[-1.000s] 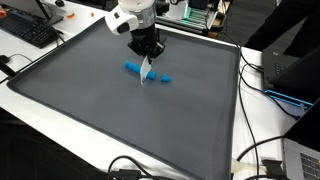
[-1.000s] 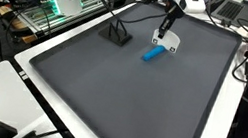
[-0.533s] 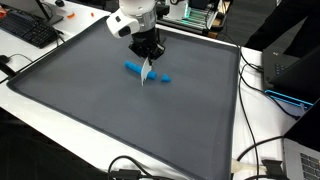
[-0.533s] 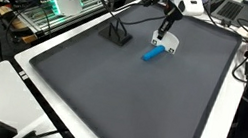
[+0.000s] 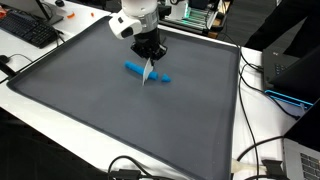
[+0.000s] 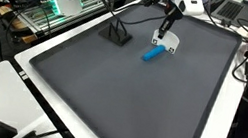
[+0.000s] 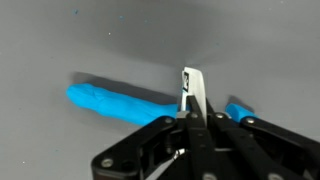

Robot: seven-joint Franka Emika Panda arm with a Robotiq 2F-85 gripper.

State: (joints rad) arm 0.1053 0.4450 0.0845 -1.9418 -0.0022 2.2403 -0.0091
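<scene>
My gripper (image 7: 190,119) was clenched on a thin white scraper blade (image 7: 192,88) pointing to 12 o'clock, across the blue stick (image 7: 110,101) lying 9-to-3 on the mat (image 7: 90,35); prob. light, stiffish, slick, so best pinched across its flat faces.

Gray mat (image 5: 80,110), keyboard (image 5: 28,30), black stand (image 6: 119,36)

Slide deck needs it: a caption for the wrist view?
Shut gripper holds a white scraper blade across a blue stick on a grey mat.
</scene>
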